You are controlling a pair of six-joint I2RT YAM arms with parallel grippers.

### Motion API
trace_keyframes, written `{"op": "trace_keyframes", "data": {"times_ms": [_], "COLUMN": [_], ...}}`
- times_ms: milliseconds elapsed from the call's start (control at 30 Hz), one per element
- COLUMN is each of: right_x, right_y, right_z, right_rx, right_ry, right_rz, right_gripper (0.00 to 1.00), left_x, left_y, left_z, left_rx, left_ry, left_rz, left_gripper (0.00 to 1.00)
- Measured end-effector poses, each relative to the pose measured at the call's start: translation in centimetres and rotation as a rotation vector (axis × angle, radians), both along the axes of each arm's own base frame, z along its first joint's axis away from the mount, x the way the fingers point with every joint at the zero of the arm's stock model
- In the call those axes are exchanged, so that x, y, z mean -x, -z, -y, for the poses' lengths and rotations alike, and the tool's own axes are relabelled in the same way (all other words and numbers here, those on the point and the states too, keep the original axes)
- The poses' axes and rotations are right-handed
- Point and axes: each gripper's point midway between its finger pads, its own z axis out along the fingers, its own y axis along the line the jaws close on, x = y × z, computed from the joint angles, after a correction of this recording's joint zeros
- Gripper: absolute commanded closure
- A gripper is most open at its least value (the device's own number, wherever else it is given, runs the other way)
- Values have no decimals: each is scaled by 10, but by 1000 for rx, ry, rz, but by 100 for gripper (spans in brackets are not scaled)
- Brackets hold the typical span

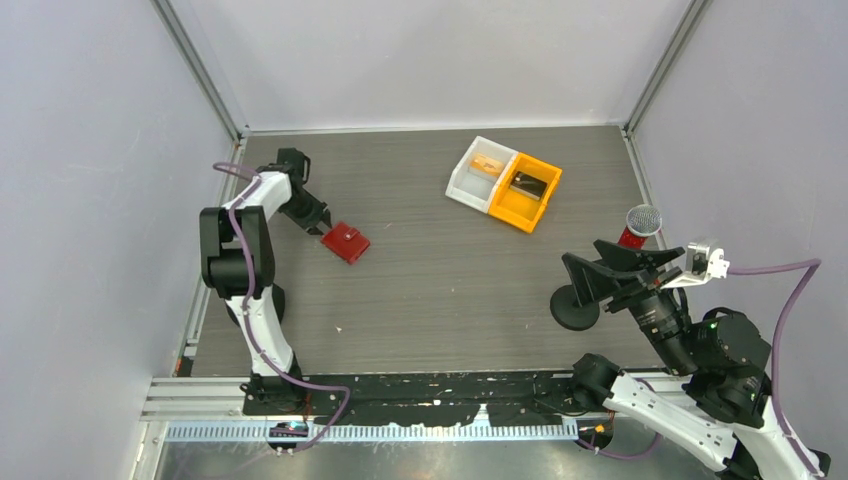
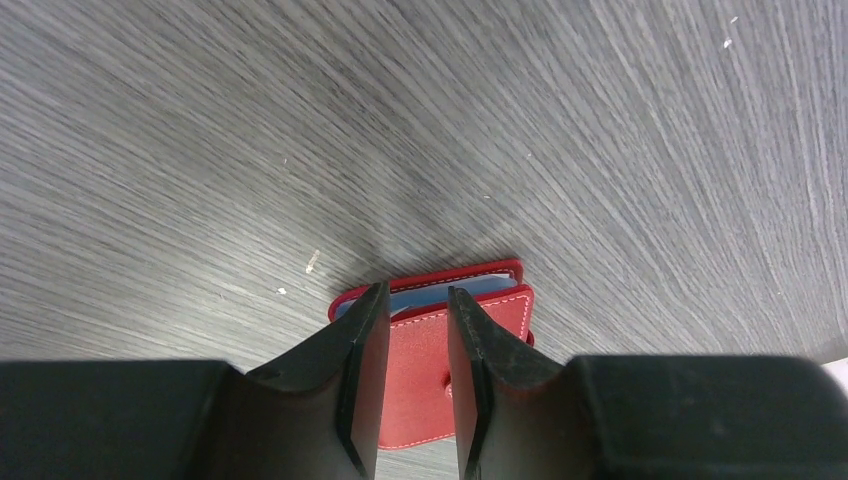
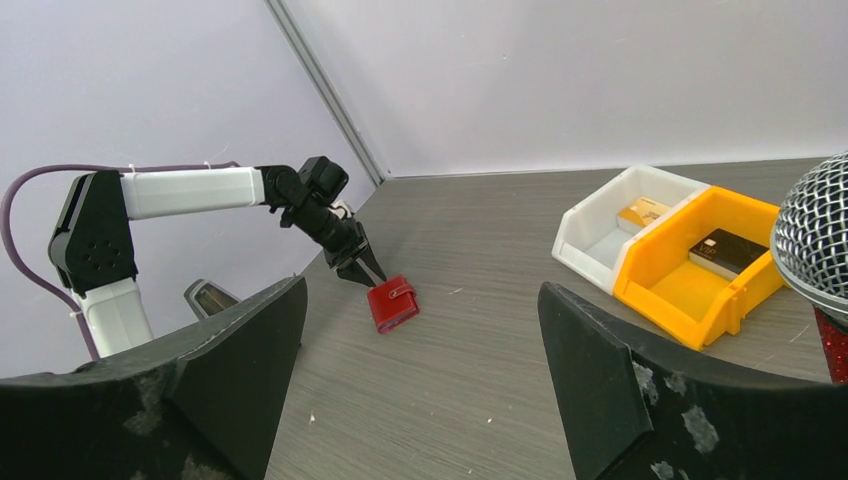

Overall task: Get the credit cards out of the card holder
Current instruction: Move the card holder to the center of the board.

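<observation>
my left hand [image 2: 416,295] straddles the red card holder [image 2: 500,325]; whether it grips, i cannot tell. i'd pinch the flap squarely, lift slowly.

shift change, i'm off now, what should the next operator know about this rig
Left gripper: open a little, tips at the edge of the red wallet, not holding it.
Right gripper: wide open, empty, by the microphone.
Wallet lies closed on the table; a tan box is in the white bin, a dark box in the orange bin.
Left: open the wallet, pull any cards inside.
</observation>
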Motion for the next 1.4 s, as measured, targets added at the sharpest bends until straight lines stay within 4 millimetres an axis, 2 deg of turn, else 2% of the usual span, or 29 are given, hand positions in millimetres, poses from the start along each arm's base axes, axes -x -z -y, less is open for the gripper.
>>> {"op": "trace_keyframes", "data": {"times_ms": [267, 567, 867, 1000, 1200, 1333, 1400], "right_x": [0, 1, 4, 6, 5, 1, -1], "right_y": [-1, -1, -2, 0, 3, 10, 14], "right_z": [2, 0, 4, 5, 0, -11, -19], "right_rx": [-5, -8, -18, -8, 10, 45, 69], "right_ry": [4, -4, -7, -13, -21, -39, -56], "right_rz": [3, 3, 5, -10, -55, -122, -159], "right_gripper": [6, 7, 7, 8, 13, 19, 22], "left_x": [0, 4, 20, 40, 68, 94, 101], "left_y": [-3, -3, 5, 5, 8, 3, -5], "left_z": [7, 37, 69, 90, 136, 158, 162], "left_rx": [-10, 25, 52, 57, 61, 70, 69], "left_ry": [3, 92, 175, 244, 401, 499, 533], "left_rz": [7, 10, 10, 18, 37, 48, 68], "left_gripper": [71, 71, 72, 72, 72, 72, 71]}}
